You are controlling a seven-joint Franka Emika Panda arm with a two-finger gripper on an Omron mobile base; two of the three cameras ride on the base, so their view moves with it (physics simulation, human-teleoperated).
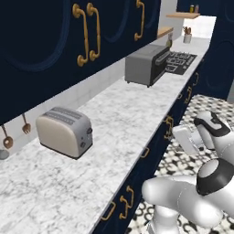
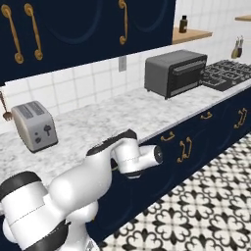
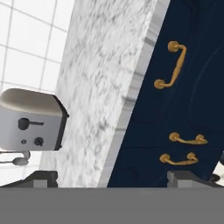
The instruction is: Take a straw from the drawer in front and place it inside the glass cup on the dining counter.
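- Left base view: we take the toaster (image 1: pixel 64 131) as our landmark; it stands on the marble worktop (image 1: pixel 114 132), close under the navy wall cabinets (image 1: pixel 68 32) with brass handles.
- Far beyond the toaster along the same worktop sits a grey toaster oven (image 1: pixel 147 64), and past that a black stove top (image 1: pixel 181 61).
- Right of the toaster, past the worktop's edge, runs a row of navy drawer fronts (image 1: pixel 160 137) with brass pulls, all closed as far as we can see; which one is the task's drawer we cannot tell.
- The white arm (image 1: pixel 201 183) stands over the patterned floor (image 1: pixel 183 155), right of those fronts.
- Right base view: the toaster (image 2: pixel 34 126) sits against the white tile wall (image 2: pixel 73 88); the arm's wrist (image 2: pixel 135 157) reaches in front of the cabinet face, below and right of the toaster.
- Toaster oven (image 2: pixel 174 72) stands well to the toaster's right.
- Hand view: the toaster (image 3: pixel 31 120) shows at the left, the worktop edge beside it, then navy fronts with three brass handles (image 3: pixel 171 65).
- The gripper (image 3: pixel 113 177) has its jaws spread wide, released, nothing between the two dark fingertips (image 3: pixel 41 177); it hangs apart from the fronts.
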